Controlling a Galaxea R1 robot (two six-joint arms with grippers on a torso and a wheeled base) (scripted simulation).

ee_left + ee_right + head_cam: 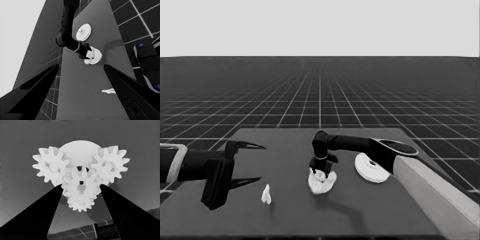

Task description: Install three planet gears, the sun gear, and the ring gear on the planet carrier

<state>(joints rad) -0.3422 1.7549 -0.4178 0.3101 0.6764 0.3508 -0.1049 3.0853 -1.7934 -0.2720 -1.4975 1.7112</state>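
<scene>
Over on the left end of the dark tabletop (370, 210), the left gripper (249, 164) is just parked, its two long black fingers spread wide apart with nothing between them. Just to the right of its lower finger sits a thin white piece (266, 194), on its own, not touching anything.

Around the middle is where the action is. The right gripper (320, 171) points straight down over the smaller round part (79, 151), that flat white washer-like disc, which lies on the tabletop with gears piled on it. From the right wrist camera you can count them: one small white toothed planet gear (51, 165) on one side of the disc, a second planet gear (110, 165) on the opposite side, and a third planet gear (80, 203) poking out past the near edge. The fourth small white toothed wheel, the sun gear (81, 185), sits between the two black fingers (32, 220), over the middle, partly covering the disc's dark centre hole and overlapping the third planet gear. Both fingers sit right against its teeth, so it looks clamped on.

Further right, the larger round part (371, 169), the thick white disc with a raised middle, lies flat near the right arm, partly hidden behind it and clear of the gear cluster.
</scene>
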